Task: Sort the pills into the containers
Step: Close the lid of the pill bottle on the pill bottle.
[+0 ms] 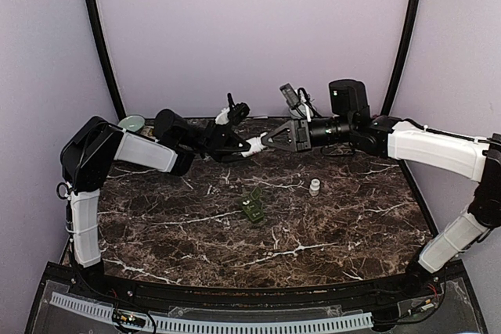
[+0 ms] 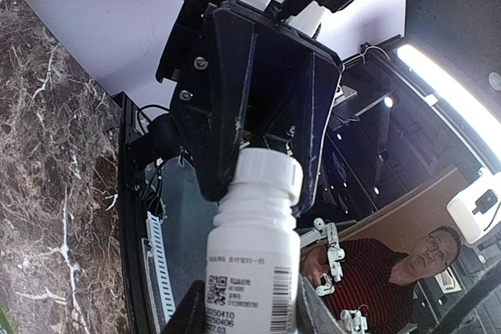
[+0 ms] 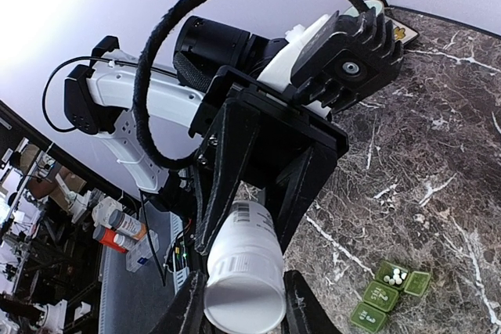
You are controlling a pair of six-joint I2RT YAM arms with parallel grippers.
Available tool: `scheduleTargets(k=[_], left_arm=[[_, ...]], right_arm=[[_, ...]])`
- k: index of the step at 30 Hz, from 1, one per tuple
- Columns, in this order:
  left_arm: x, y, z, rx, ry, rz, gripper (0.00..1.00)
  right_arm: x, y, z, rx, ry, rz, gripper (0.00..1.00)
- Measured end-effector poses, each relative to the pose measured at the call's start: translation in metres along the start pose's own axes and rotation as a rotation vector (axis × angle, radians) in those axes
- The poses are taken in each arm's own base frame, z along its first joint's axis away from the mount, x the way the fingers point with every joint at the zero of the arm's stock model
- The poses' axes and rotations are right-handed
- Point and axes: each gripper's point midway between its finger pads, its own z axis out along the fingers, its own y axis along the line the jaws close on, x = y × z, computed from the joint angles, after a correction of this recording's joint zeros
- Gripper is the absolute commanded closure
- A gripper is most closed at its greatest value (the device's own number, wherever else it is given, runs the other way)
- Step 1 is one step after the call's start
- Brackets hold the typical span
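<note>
Now: left claw [image 2: 250, 314] clenched on the white bottle [image 2: 254, 256], right claw [image 3: 239, 307] gripping its cap [image 2: 268, 174] — mid-air, upper centre. Twist squarely, don't tip the mouth down. Green containers [image 1: 252, 207] sit mid-frame on the bench [image 1: 156, 224] — pour there.

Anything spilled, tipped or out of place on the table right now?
No spill visible. The green pill box sits askew to the table edge, white pills in one open compartment. The small white bottle stands upright, apart from it. The left gripper and right gripper both clamp the large bottle in midair.
</note>
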Motion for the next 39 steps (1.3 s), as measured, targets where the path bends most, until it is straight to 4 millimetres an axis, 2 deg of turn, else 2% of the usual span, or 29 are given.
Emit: scheduleTargets(k=[22, 39], left_arm=[[-0.007, -0.009, 0.002, 0.007, 0.002, 0.038, 1.00], [-0.014, -0.025, 0.007, 0.011, 0.043, 0.087, 1.00]], right_arm=[[-0.005, 0.006, -0.003, -0.032, -0.049, -0.005, 0.79], [-0.015, 0.017, -0.007, -0.093, -0.070, -0.014, 0.79]])
